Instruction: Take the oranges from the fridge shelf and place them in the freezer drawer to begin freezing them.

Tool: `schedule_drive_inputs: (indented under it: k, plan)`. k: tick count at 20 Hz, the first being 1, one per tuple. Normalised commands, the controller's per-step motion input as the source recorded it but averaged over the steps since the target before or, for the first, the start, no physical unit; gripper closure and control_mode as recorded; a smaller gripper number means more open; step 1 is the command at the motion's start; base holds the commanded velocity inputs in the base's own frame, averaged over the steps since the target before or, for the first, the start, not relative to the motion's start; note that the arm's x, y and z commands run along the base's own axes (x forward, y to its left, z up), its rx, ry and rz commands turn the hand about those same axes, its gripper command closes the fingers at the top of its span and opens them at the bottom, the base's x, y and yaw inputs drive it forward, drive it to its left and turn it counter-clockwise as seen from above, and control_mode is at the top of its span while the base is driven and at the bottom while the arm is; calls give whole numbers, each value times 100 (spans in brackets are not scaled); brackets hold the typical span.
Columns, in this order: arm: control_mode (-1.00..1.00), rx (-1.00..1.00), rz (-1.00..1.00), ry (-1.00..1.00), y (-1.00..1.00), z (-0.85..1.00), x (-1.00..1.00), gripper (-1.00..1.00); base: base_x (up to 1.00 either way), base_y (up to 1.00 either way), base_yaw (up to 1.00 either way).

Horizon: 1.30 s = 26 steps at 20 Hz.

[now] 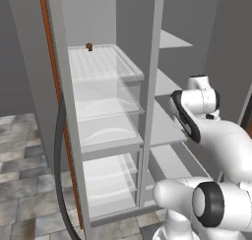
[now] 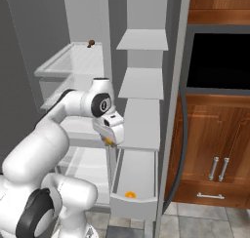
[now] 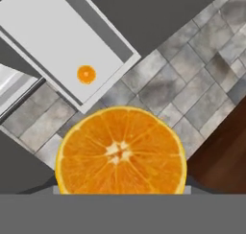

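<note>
Hand view showed an orange half filling the lower middle of the picture, cut face toward the camera, sitting right at the gripper, whose finger tips were hidden behind it; the gripper looked clenched on this orange half. Beyond and below it lay the open freezer drawer, a pale rectangular tray, with a second orange half resting on its floor near one end. Grey stone floor tiles lay around the drawer.

In the right base view the gripper hung under the white wrist, above the pulled-out freezer drawer, and a bit of orange showed at its tips. The second orange half lay in the drawer close to its front wall. A tiny dark brown knobby object sat at the back of the ribbed fridge shelf, high up and well apart from the gripper. Plain grey shelves stood in the right-hand compartment, and a wooden cabinet stood to the right of the fridge.

In the left base view the ribbed fridge shelf carried the brown object at its rear edge, with no orange pieces on it.
</note>
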Motion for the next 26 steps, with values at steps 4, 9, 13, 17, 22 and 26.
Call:
schedule_drive_inputs:
  k: [4, 9, 13, 17, 22, 26]
  plan:
    - [-100, 9, -2, -4, -5, -63, 0, 100, 0, 0, 0]
    - [-100, 0, 0, -8, 0, -55, 11, 100, 0, 0, 0]
    - [-100, 0, 0, -5, -3, -51, 15, 100, 0, 0, 0]
    - [-100, 0, 0, -7, -4, -55, 12, 100, 0, 0, 0]
    - [-100, 0, 0, -2, -17, -63, 11, 100, 0, 0, 0]
    - [-100, 0, 0, -4, -11, -60, 10, 100, 0, 0, 0]
